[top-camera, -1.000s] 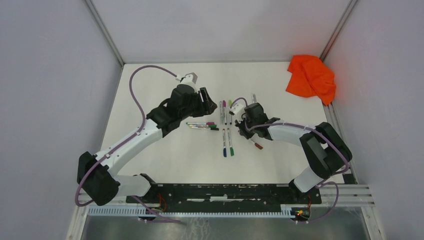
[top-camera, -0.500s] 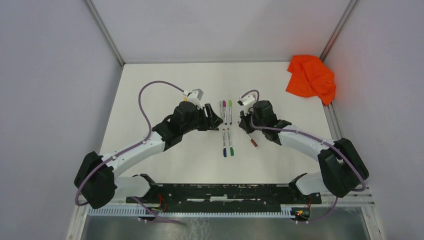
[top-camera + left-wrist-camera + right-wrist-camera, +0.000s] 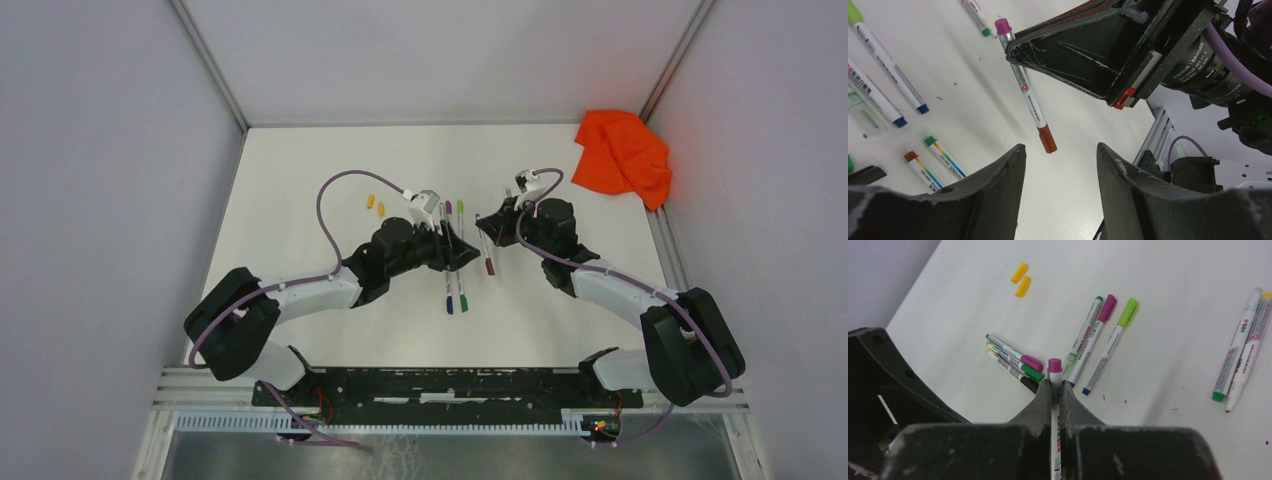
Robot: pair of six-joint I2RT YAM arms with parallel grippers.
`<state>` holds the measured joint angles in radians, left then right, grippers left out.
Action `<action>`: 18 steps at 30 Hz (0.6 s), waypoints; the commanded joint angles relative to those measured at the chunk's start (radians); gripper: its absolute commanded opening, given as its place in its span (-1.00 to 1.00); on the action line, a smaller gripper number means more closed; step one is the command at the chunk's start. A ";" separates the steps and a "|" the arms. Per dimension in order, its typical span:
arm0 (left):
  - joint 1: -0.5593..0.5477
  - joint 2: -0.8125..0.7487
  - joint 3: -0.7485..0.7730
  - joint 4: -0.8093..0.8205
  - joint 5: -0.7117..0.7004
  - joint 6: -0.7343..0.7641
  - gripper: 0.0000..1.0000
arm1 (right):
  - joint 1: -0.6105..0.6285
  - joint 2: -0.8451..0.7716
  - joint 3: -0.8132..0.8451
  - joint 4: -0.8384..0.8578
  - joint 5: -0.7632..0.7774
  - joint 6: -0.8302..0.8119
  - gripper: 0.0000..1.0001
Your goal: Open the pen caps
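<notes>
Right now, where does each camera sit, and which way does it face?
Top external: above, behind the bases, looking down on the table; left arm and right arm show.
Left wrist: faces the right gripper and its pen across the table; own open fingers below.
Right wrist: looks along its shut fingers toward the yellow caps.
Shared: both wrist views show that pen.

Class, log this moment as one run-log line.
right gripper: shut on pen | left gripper: open, facing red cap | two yellow caps: loose
</notes>
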<state>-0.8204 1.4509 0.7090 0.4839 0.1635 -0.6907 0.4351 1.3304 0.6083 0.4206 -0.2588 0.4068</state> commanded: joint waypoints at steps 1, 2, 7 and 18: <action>-0.003 0.047 -0.014 0.207 0.060 0.030 0.21 | -0.017 -0.002 -0.033 0.229 -0.067 0.168 -1.00; -0.003 0.064 -0.013 0.230 0.073 0.030 0.20 | -0.024 0.000 -0.037 0.247 -0.075 0.189 -1.00; -0.003 0.110 0.000 0.258 0.102 0.030 0.18 | -0.038 0.007 -0.041 0.315 -0.113 0.269 -1.00; -0.003 0.154 0.022 0.281 0.134 0.024 0.12 | -0.053 0.016 -0.053 0.396 -0.138 0.366 -1.00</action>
<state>-0.8204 1.5852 0.7013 0.6979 0.2687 -0.6907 0.3901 1.3384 0.5648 0.7162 -0.3683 0.7132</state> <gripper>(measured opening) 0.574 0.025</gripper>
